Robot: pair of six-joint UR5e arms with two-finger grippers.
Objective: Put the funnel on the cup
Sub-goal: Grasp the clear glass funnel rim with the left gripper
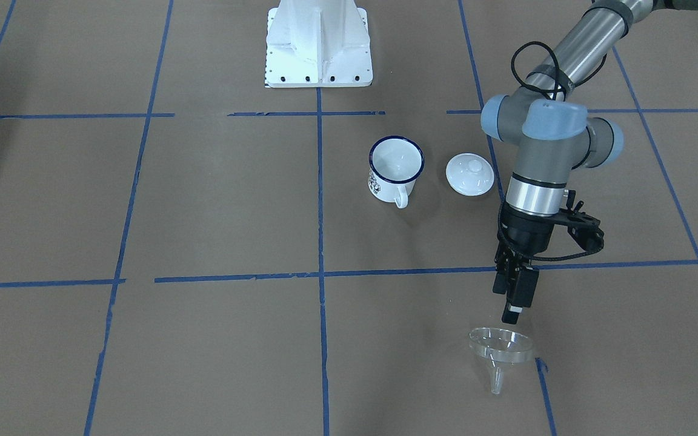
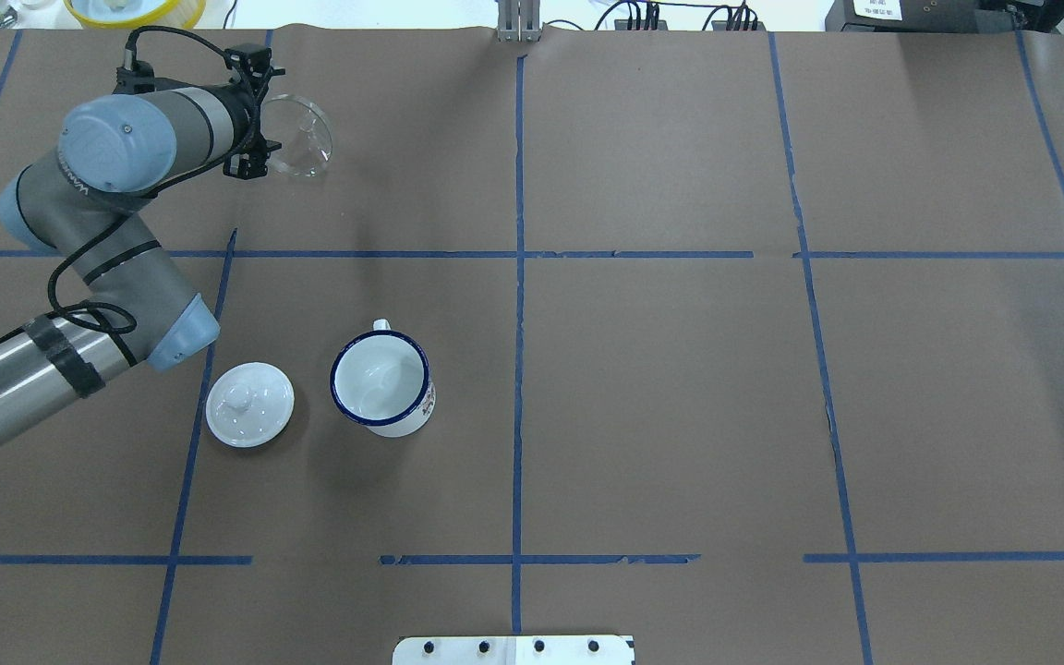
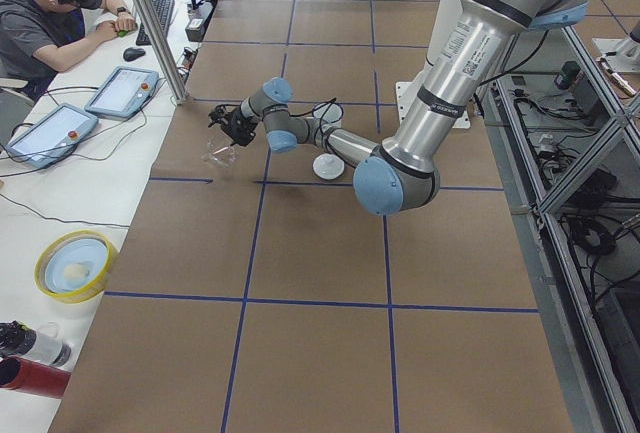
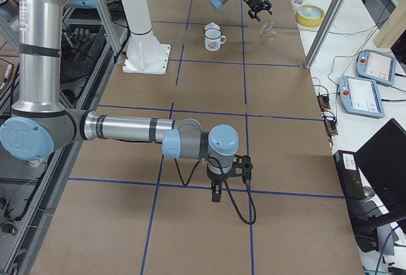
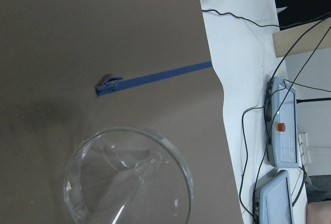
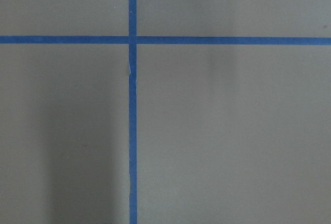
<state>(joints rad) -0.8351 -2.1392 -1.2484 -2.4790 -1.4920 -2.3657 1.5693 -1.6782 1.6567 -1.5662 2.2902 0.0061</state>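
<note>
A clear funnel lies tipped on its side on the brown papered surface, wide mouth toward the robot and thin spout pointing away from it, directly beneath the left tool. The tool hangs nose-down just above the funnel's rim and grips nothing. Its fingers are seen edge-on from the front and do not show in the wrist view, but they are spread wide open.

The white cup with the dark blue rim stands upright and empty, well apart from the left tool, back toward the robot's base and slightly toward its left side. A white domed lid sits just beside the cup, between it and the left arm's elbow. The right tool hangs low over bare taped surface well apart from everything. The near side camera shows it, and it is wide open.

The pickup looks like the risky step. A light, slick funnel resting on only its rim and spout may roll or skid away as the fingers close. A pinch on the thin wall could let it swivel, leaving the spout pointing sideways at the cup. On the carry back, the low arm could clip the lid. A spout that catches the cup's rim might tip the light cup over.
</note>
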